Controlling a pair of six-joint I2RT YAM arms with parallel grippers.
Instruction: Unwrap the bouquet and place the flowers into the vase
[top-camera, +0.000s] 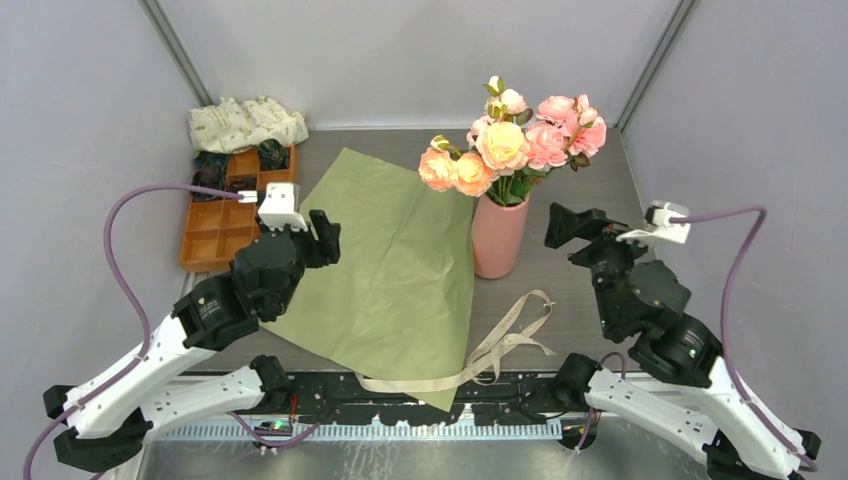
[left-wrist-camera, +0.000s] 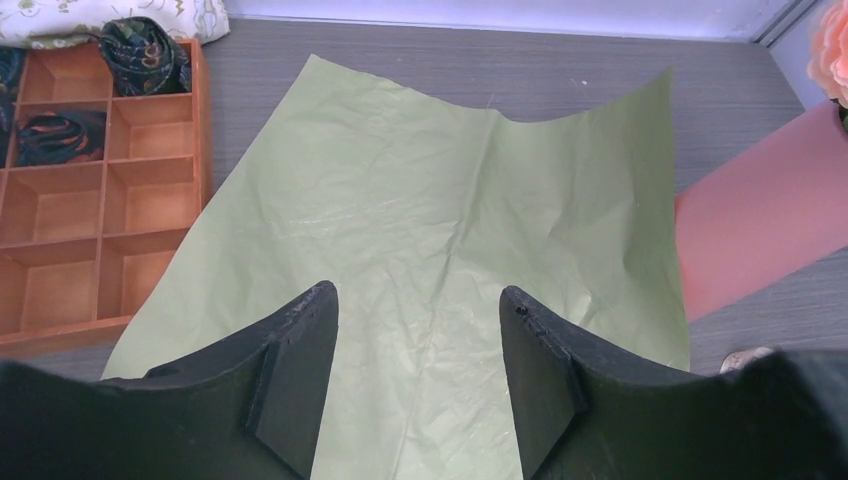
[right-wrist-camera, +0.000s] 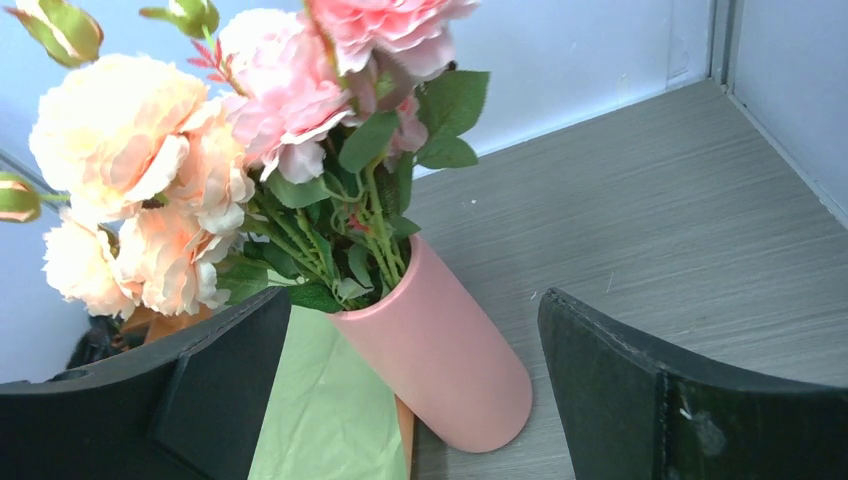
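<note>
We judge task done: flowers (top-camera: 520, 140) in vase (top-camera: 499, 235), paper (top-camera: 390, 270) spread flat, left fingers (left-wrist-camera: 295, 380) and right fingers (right-wrist-camera: 600, 380) apart, empty; next we'd just pull arms clear.

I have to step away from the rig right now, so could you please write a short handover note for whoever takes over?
Left gripper: open, empty, over the green wrapping paper.
Right gripper: open, empty, beside the vase, not touching it.
Things: the flowers stand in the upright vase; the paper lies spread flat; the ribbon lies loose near the front edge.
Done: bouquet unwrapped, flowers in vase.
Left: nothing apparent; probably just draw both arms back.
</note>
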